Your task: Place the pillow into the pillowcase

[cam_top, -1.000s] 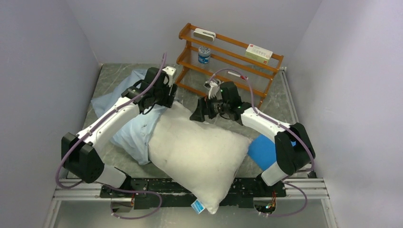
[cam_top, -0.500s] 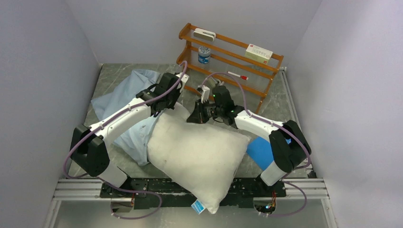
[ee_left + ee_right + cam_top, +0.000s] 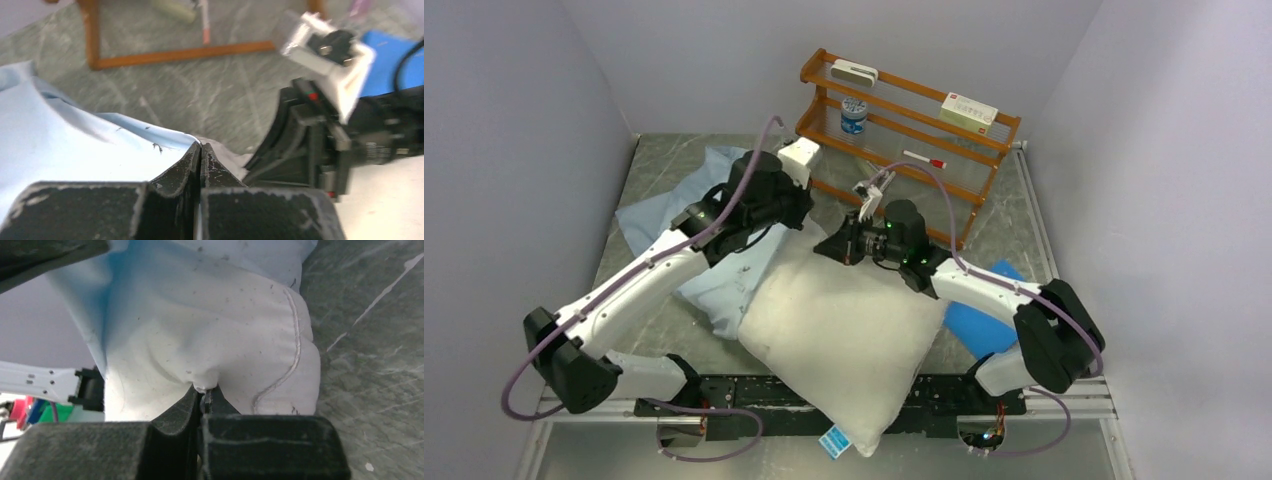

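1. At the far corner of the pillow (image 3: 844,330) the two pairs of fingers sit just beside each other. The left gripper (image 3: 200,150) is on the corner's left side and the right gripper (image 3: 205,392) on its right.
2. Left fingers are pressed together with the edge of the pillowcase (image 3: 664,215) pinched at the tips (left wrist view). Right fingers are clamped on a small pucker of white pillow cloth near the seam (right wrist view).
3. The pillow lies on the table, almost wholly outside the case. Its long axis runs from the fingers back toward the arm bases, and the tag (image 3: 837,440) end overhangs the near edge.
4. The pillowcase is spread to the left of and beyond the left fingers, and its near fold meets the pillow's left edge.
5. Judgement: the coming move turns on that axis. The pinched edge has to travel from the fingers down the pillow's length toward the bases. The left arm is nearer the case and holds its cloth, so it likely leads while the right arm anchors the corner.
6. View differences:
   - Right wrist shows blue cloth draped over the top of the corner, so entry has barely begun. From overhead the arms hide this.
   - Only the overhead view shows the full uncovered length; the left wrist view also shows parts of the blue sheet (image 3: 984,310) under the right arm and the wooden rack (image 3: 904,120) beyond the fingers.
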You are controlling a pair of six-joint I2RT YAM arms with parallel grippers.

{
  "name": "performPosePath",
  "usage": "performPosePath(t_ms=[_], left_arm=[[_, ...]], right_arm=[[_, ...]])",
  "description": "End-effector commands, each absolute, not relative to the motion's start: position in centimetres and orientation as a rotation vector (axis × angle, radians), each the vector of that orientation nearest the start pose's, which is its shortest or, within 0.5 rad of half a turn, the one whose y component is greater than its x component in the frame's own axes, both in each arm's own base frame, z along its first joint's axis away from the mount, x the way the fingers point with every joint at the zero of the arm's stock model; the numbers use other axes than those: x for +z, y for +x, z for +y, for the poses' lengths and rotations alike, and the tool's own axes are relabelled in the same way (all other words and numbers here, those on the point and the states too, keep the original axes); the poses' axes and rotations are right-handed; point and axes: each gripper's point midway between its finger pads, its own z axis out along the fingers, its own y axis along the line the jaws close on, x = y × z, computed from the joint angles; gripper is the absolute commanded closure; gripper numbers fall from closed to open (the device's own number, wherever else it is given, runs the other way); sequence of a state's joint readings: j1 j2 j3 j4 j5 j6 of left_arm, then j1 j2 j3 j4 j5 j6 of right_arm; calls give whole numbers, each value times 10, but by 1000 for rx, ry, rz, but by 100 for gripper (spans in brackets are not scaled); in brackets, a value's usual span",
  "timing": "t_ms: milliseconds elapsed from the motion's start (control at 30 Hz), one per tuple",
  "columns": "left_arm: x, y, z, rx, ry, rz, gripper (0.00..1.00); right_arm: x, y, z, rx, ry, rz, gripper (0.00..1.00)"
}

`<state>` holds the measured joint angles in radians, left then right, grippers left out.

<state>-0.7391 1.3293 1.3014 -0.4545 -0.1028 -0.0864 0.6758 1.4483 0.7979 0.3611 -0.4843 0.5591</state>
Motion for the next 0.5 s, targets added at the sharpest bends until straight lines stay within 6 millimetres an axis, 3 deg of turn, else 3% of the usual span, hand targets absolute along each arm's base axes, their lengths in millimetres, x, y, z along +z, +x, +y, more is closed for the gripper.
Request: performPosePath(t_ms=[0,100,233,333,467], left_arm=[[352,267,-321,-900,612,1733,95],[348,249,-337,-1056,614,1717,95],[318,237,-355,-1129,670,1779,95],[296,244,-348,-1041,674,1849,95],[281,247,-335,-953,660,1889,95]], right_arm=[[240,291,335,1279,-241,1729,100],[245,304,328,1262,-118,1683,100],[237,322,323,1212,-28,1683,100],[234,334,323,1169,-17,1688,100],[225,342,320,1145,-15,1700,100]])
